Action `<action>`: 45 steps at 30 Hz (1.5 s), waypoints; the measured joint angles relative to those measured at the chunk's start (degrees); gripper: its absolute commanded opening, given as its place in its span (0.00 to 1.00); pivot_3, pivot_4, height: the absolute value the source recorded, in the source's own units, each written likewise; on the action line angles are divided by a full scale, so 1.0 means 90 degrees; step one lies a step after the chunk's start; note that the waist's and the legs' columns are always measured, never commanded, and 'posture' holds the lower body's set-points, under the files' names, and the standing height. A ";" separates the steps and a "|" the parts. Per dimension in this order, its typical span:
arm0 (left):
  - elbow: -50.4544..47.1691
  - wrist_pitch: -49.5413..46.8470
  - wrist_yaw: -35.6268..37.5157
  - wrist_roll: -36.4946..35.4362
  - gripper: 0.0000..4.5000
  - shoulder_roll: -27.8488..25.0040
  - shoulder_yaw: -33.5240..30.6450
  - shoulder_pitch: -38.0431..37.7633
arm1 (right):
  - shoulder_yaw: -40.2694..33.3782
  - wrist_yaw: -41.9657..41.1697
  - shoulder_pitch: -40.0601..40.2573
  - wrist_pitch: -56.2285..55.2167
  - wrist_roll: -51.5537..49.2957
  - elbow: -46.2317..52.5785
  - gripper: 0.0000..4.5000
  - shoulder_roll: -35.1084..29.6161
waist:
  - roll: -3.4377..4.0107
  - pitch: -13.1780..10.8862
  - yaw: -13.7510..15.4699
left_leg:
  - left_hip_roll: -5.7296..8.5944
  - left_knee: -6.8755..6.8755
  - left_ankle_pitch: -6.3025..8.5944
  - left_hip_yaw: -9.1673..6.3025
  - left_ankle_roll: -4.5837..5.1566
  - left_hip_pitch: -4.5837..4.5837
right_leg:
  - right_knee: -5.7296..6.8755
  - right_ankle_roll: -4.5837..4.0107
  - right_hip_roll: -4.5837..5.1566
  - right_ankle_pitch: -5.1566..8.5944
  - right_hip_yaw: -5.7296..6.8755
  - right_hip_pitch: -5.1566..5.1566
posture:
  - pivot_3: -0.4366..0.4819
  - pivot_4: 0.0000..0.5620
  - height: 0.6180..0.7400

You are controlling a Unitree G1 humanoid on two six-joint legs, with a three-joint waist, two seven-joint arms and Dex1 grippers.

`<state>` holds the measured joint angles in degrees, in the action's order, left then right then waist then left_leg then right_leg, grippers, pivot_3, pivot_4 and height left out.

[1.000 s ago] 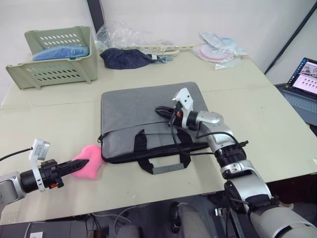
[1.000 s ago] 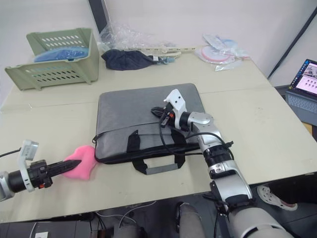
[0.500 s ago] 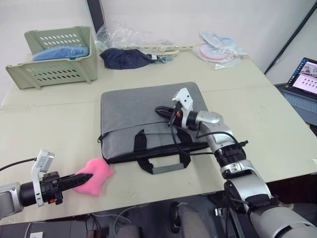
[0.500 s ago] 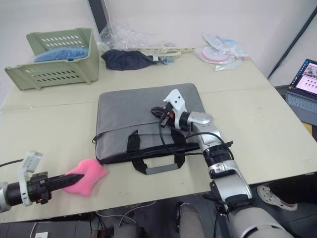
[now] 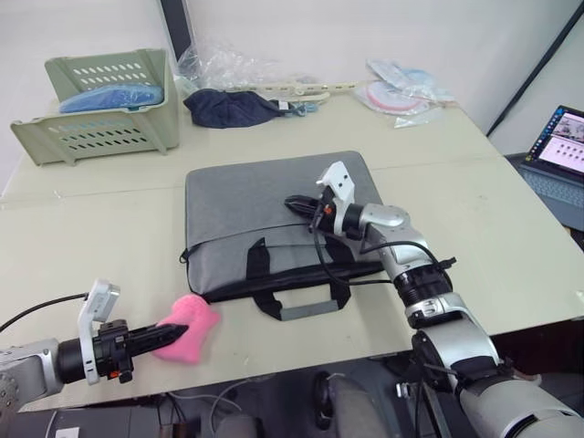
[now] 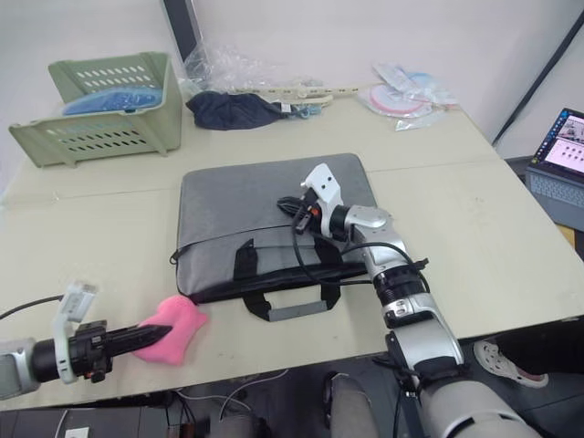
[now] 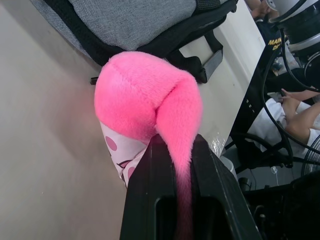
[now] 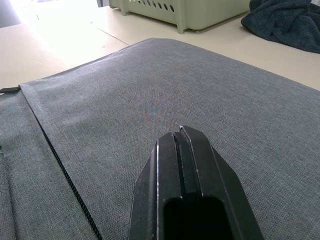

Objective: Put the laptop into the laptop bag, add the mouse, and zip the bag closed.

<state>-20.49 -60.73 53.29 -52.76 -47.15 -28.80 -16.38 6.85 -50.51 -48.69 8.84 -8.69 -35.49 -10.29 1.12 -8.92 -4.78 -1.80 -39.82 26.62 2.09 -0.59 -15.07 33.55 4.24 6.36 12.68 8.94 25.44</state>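
- Lay flat on the table (image 5: 474, 196): the laptop bag (image 5: 265, 214), grey, handles toward the robot, its top panel directly under the right fingers and its near left corner just ahead of the left fingers.
- Judged the step in hand as moving the pink plush toy: pulling it across the table, with the other arm resting on the bag. Could not tell how far the zip had run; laptop and mouse presumably inside.
- Rested on the bag's top, near its middle: the right gripper (image 5: 294, 204), fingers pressed together with nothing between them. Best kept pressing straight down, so the bag would not slide.
- Sat pinched between the left fingers: the pink plush toy, a strip of its fur running down the gap, the rest bulging past the fingertips toward the bag's black edging.
- Held close on that fur: the left gripper (image 5: 167, 336), fingers (image 7: 146, 185) nearly together, off the bag's near left corner.
- Advised a pull across the table, low and steady, not away from the bag; fluffy fur likely to slip, so firm grip needed.
- Stood well beyond both sets of fingers, at the far edge: the green basket (image 5: 105, 105) and dark blue cloth (image 5: 228, 107), out of the way.
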 measured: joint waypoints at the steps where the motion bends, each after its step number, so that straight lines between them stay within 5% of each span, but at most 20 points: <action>1: -0.0064 0.0000 -0.0046 -0.0021 0.01 0.0076 0.0111 0.0051 | 0.0000 0.0000 0.0000 0.0000 0.0000 -0.0001 0.00 0.0002 | 0.0003 0.0002 -0.0001 | 0.0000 0.0000 0.0000 0.0000 0.0000 0.0000 | 0.0000 0.0000 0.0001 0.0000 -0.0002 0.0000 | 0.48 0.27 1.00; 17: -0.0291 0.0010 -0.0383 -0.0196 0.01 0.0354 0.0675 0.0286 | 0.0000 0.0004 -0.0044 0.0000 0.0081 -0.0049 0.00 0.0040 | 0.0023 0.0012 -0.0003 | -0.0001 0.0000 0.0000 0.0000 0.0000 0.0000 | -0.0002 0.0000 -0.0001 0.0000 -0.0015 0.0000 | 0.48 0.27 1.00; 25: -0.0196 -0.0060 -0.0376 -0.0355 0.67 0.0343 0.0503 0.0218 | 0.0000 0.0004 -0.0044 0.0000 0.0087 -0.0050 0.00 0.0042 | 0.0023 0.0012 -0.0002 | -0.0002 0.0000 0.0000 0.0000 0.0000 0.0000 | -0.0001 0.0000 -0.0001 0.0000 -0.0015 0.0000 | 0.48 0.27 1.00; 33: -0.0608 -0.0337 -0.0267 -0.0485 0.67 -0.0007 0.0157 -0.0768 | 0.0000 0.0012 -0.0032 0.0000 0.0090 -0.0033 0.00 0.0071 | 0.0025 0.0011 -0.0005 | -0.0013 0.0000 0.0006 -0.0003 -0.0011 -0.0001 | -0.0003 -0.0015 -0.0006 0.0009 -0.0027 0.0002 | 0.48 0.27 1.00; 37: -0.1240 -0.0498 0.0082 -0.0915 0.67 -0.0394 -0.0710 -0.1407 | 0.0000 0.0012 -0.0005 0.0000 0.0091 0.0009 0.00 0.0070 | 0.0026 0.0011 -0.0001 | -0.0019 0.0003 0.0010 -0.0007 -0.0018 0.0000 | 0.0000 -0.0042 -0.0006 0.0025 -0.0021 0.0004 | 0.48 0.27 1.00; 45: -0.0311 -0.0523 0.0205 -0.1284 0.67 -0.1258 -0.1596 -0.0228 | 0.0004 0.0014 -0.0015 0.0000 0.0096 0.0012 0.00 0.0147 | 0.0036 0.0005 -0.0030 | -0.0024 0.0024 0.0009 -0.0001 -0.0028 0.0016 | 0.0017 -0.0062 -0.0022 0.0039 0.0003 0.0005 | 0.48 0.27 1.00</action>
<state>-23.29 -65.44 55.14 -64.31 -58.48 -43.17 -18.43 6.89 -50.39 -48.83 8.84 -7.83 -35.39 -8.97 1.44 -8.87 -5.05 -2.02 -39.61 26.70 2.08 -0.85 -14.93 33.71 3.68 6.16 13.02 8.97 25.48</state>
